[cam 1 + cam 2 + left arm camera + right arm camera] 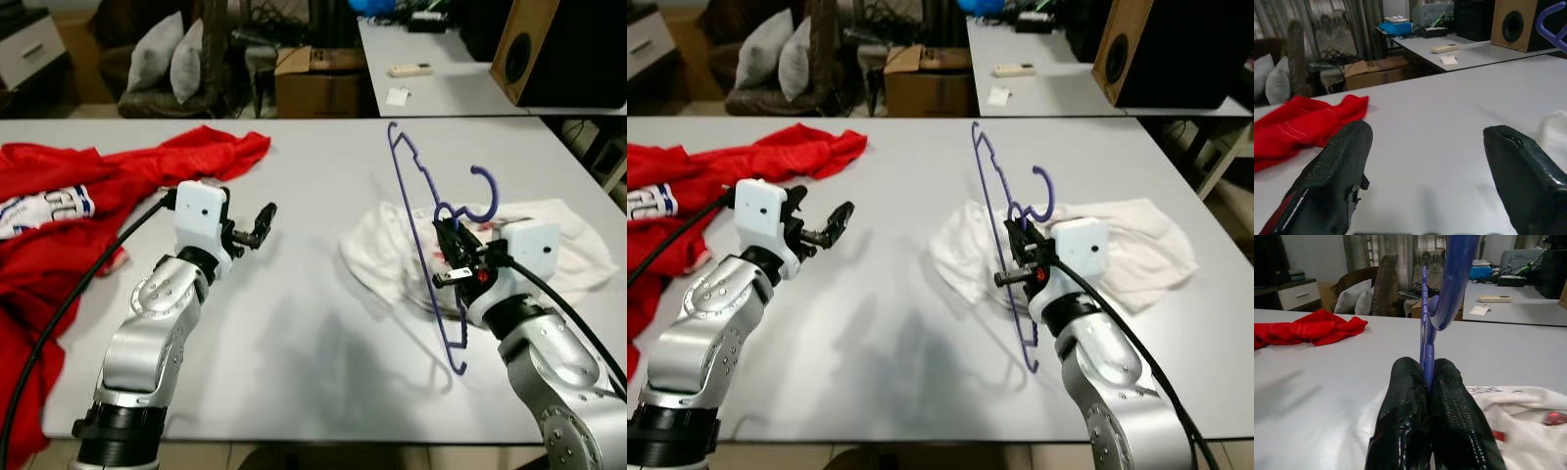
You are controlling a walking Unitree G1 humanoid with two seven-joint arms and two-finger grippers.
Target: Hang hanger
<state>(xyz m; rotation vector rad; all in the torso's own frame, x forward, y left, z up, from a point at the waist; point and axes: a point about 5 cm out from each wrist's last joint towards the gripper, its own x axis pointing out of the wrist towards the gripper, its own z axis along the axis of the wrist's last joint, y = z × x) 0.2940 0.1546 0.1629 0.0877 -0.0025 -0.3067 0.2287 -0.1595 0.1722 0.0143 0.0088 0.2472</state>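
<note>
Right gripper (453, 257) sat at right-centre of the frame, fingers (1449, 401) clamped tight on the purple hanger (416, 235), gripping its wire near the neck. Hanger was lifted off the table, standing roughly on edge, hook (482, 196) curling up to the right of the fingers, one end reaching up toward upper centre, the other end down toward lower centre-right. Just behind and under the gripper lay a crumpled white garment (377, 250) on the white table (313, 333), spreading to the right edge.

Left gripper (260, 223) hovered at left-centre above bare table, fingers (1337, 181) spread apart, holding nothing, well apart from the hanger. A black cable (59, 313) ran along the left arm.

Red garment (108, 176) with a white printed patch was heaped in the upper left and down the left edge. Beyond the table, top of frame: grey cushions (167, 54), cardboard box (318, 83), second table with a remote (411, 70), wooden speaker (554, 49) upper right.
</note>
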